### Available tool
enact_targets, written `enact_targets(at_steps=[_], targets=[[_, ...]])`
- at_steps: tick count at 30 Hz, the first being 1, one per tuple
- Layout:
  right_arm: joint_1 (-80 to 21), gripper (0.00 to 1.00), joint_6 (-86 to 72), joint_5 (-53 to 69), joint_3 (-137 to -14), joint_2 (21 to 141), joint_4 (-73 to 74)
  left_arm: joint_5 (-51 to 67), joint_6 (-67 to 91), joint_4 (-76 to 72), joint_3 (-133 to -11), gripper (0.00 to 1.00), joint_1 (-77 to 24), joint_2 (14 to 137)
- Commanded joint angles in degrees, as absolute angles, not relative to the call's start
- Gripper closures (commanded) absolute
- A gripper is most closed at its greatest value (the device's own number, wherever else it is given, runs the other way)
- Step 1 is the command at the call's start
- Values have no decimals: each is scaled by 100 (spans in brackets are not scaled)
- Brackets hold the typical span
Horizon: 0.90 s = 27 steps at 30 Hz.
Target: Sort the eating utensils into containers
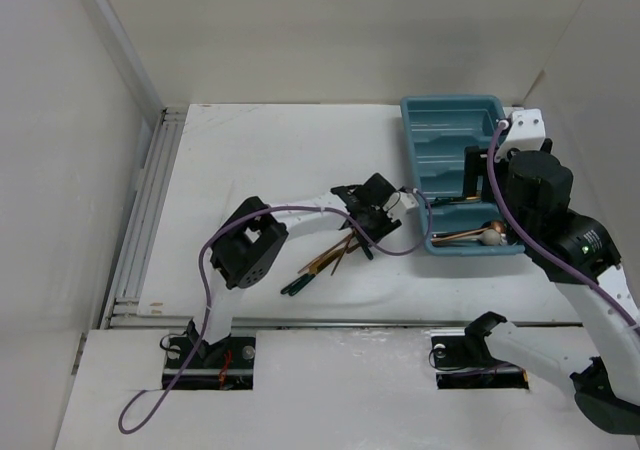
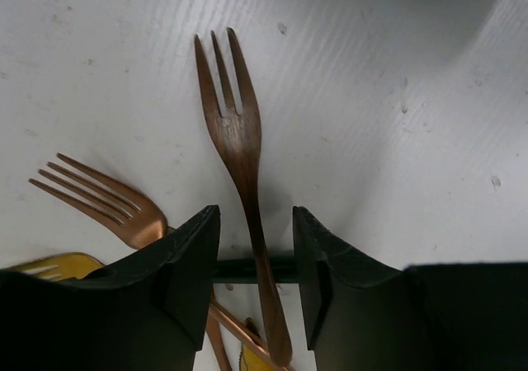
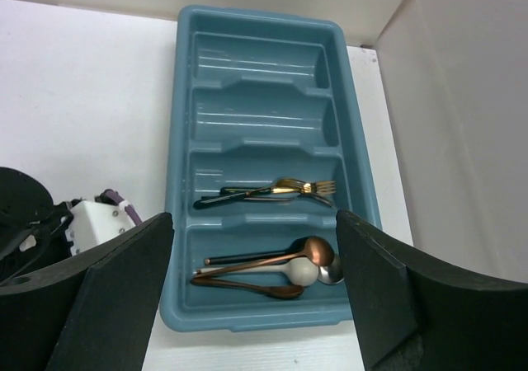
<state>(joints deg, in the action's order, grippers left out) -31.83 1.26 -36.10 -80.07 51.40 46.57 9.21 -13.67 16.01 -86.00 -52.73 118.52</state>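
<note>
The teal tray (image 1: 450,130) lies at the back right. In the right wrist view (image 3: 186,124) its third slot holds gold forks with dark handles (image 3: 272,191), and its nearest slot holds several spoons (image 3: 285,268). The two far slots are bare. My right gripper (image 3: 254,218) hangs wide open and empty above the tray, also seen from the top (image 1: 472,175). My left gripper (image 2: 256,214) is open, low over the table, its fingers on either side of a copper fork's (image 2: 238,132) handle without touching it. From the top the left gripper (image 1: 358,232) sits at the utensil pile (image 1: 325,262).
In the left wrist view a second copper fork (image 2: 107,202) lies to the left, a gold utensil (image 2: 49,264) at the lower left, and a dark green handle (image 2: 247,269) crosses under the held-between fork. White walls enclose the table on the left, back and right.
</note>
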Motion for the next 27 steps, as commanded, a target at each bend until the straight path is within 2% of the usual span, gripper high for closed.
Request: enact_targets(at_steps=[1,5,8,9,13,20,24,27], targets=[[-3155,16,167,-3875,-8112,5054,4685,1063,-1415,1959,-8544,63,-5353,11812],[-3155,16,369,-3990,-8112,5054,4685,1063,-1363,2013,-8297,64,-5405,11751],[-3155,16,509,-3990,-8112,5054,4623,1063,-1362,1882,-8366,71,-5405,11856],[-3155,16,510,-3990,-8112,5054,4571,1011,-1362,1881,-8419,79,-5405,11909],[-3155,16,624,-3990,-8174,5115,4570,958,-1249,1889,-8815,100,-5405,12251],[-3155,16,624,-4096,-8174,5063,4562,1081,-1047,2169,-9377,100,-5291,11823],[-3155,16,676,-4148,-8121,5010,4290,1002,-686,2417,-9888,100,-4897,11244],[-3155,16,738,-4201,-8121,4957,4000,792,-633,1701,-9599,100,-4843,10550]])
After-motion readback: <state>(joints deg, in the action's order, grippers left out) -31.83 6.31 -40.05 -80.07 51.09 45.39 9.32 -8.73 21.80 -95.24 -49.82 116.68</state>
